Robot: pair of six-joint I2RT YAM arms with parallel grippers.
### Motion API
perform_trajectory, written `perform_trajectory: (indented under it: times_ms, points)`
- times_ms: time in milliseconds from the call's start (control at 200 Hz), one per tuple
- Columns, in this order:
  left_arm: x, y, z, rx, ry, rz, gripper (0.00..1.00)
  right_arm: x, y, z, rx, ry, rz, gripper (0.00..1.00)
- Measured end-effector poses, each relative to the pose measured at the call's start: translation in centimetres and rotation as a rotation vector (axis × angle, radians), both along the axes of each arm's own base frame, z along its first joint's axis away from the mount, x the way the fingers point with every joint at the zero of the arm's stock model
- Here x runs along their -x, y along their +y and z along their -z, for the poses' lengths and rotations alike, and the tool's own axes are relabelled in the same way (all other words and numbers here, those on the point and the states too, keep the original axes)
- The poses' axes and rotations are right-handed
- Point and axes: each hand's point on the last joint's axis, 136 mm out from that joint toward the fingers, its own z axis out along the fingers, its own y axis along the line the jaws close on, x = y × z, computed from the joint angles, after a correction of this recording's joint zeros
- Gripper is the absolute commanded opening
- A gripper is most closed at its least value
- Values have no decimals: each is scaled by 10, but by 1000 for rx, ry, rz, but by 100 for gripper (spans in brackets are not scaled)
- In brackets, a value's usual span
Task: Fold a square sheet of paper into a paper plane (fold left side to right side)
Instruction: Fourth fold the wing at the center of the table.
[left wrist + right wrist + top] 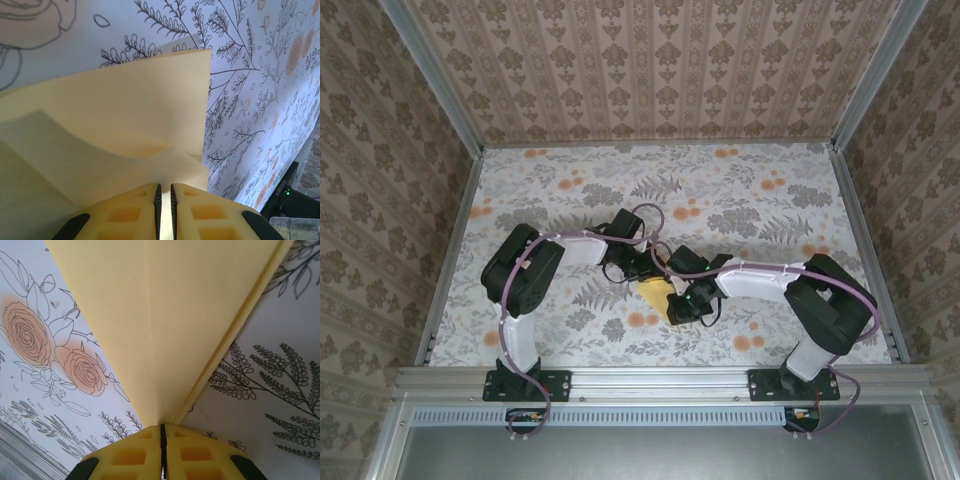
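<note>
On the table [750,200], about midway between left and right edges and nearer the front edge than the back: paper plane [656,292]. At its back-left side, touching, left gripper [643,274]; at its right side, touching, right gripper [678,303]. Left arm base [523,384] and right arm base [790,384] well apart along the front edge.

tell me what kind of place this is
Likely a staged robot test cell, not a home: silver aluminium frame rails, beige damask wallpaper walls, and a floral-print tabletop.
</note>
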Motion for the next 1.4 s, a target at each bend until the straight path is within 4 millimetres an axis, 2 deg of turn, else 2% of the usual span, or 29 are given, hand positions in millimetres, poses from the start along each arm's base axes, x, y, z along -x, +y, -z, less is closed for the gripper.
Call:
perform_trajectory:
  times_ms: [250,380,525,750,945,1110,1225,1400]
  points:
    - [0,0,0,0,0,0,17,12,-11,-3,15,19,7,14]
    - [0,0,0,0,0,0,17,12,-16,-17,-31,-10,43,18]
    - [0,0,0,0,0,0,17,-4,-11,-37,-148,-71,113,18]
    - [0,0,0,0,0,1,17,-33,9,-50,-296,-133,193,18]
    - [0,0,0,0,-1,1,17,-48,19,-29,-299,-107,225,16]
    - [0,0,-1,0,-2,0,17,-47,17,-9,-263,-67,235,16]
    - [0,0,-1,-2,-3,0,17,-46,16,-3,-246,-57,237,15]
    - [0,3,-2,-18,-10,-2,20,-47,14,-1,-227,-52,237,8]
